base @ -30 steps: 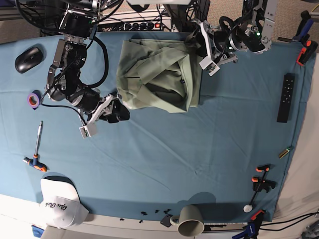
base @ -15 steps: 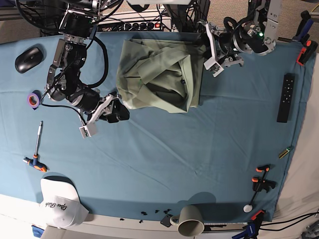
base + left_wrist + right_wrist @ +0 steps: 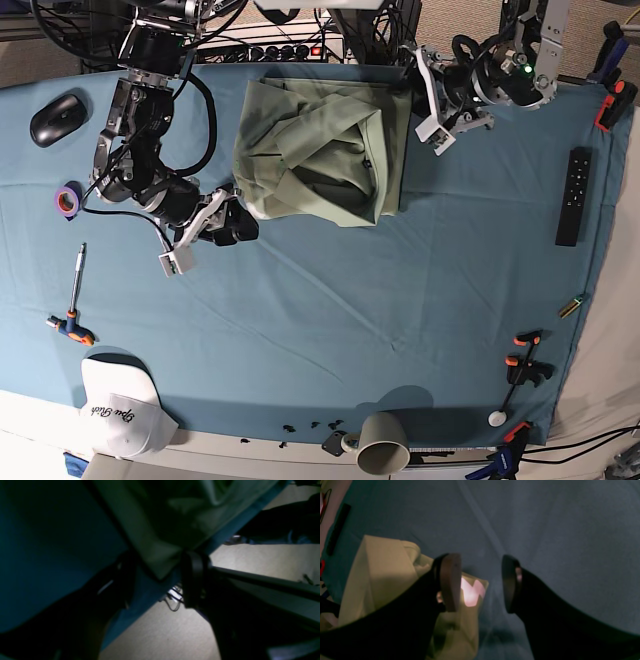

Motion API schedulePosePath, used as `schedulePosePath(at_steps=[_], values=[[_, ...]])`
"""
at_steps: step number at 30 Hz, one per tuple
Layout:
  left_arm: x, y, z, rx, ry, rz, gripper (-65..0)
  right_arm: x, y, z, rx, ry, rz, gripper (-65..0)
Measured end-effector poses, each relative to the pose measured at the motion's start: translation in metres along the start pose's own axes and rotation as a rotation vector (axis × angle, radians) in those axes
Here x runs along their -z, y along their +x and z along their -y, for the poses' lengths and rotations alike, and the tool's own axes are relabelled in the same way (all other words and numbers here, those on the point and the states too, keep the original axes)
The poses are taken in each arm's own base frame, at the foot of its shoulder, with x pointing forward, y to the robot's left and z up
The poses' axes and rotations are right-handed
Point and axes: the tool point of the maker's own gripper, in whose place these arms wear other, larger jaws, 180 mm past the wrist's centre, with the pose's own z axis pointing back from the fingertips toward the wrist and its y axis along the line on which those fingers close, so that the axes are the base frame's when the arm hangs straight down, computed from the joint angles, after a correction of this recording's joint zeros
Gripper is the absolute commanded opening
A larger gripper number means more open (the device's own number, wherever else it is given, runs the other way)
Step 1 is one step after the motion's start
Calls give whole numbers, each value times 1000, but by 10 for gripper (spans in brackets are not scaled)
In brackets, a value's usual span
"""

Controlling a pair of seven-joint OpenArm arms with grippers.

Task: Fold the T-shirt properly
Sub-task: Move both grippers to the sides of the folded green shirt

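Note:
The pale green T-shirt [image 3: 320, 150] lies crumpled and partly folded at the back of the blue table cloth [image 3: 330, 300]. My left gripper [image 3: 412, 85] is at the shirt's back right corner, by the table's far edge. In the left wrist view the left gripper [image 3: 160, 580] is open, and a corner of the T-shirt [image 3: 160, 560] pokes between its dark fingers [image 3: 192, 577]. My right gripper [image 3: 240, 222] sits at the shirt's front left corner. It [image 3: 480, 582] is open over the T-shirt's edge [image 3: 382, 575], with a corner showing between its fingers.
A mouse [image 3: 57, 117], purple tape roll [image 3: 67, 200] and screwdriver [image 3: 75, 295] lie at the left. A white cap [image 3: 120, 405] and a mug [image 3: 380, 445] sit at the front edge. A remote [image 3: 572, 195] and clamps [image 3: 525, 370] are at the right.
My left gripper has shifted a little to the right and toward the front, off the top of the shirt's corner. The right arm and the shirt have not moved.

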Motion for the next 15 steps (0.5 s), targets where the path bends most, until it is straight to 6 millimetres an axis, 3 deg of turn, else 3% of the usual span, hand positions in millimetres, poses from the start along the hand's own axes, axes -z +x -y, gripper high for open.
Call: schedulePosePath(at_steps=[7,12,15], values=[[2,1,4,-9,-9,5,-345,2,-1,-2,5,6,-4,-384],[2,1,4,-12,-12,7,-345,8,-21,-16,47,36,-36,-384],[2,1,4,-11,-12,6,-345,8,-28,-12,46,17,-58,-384]])
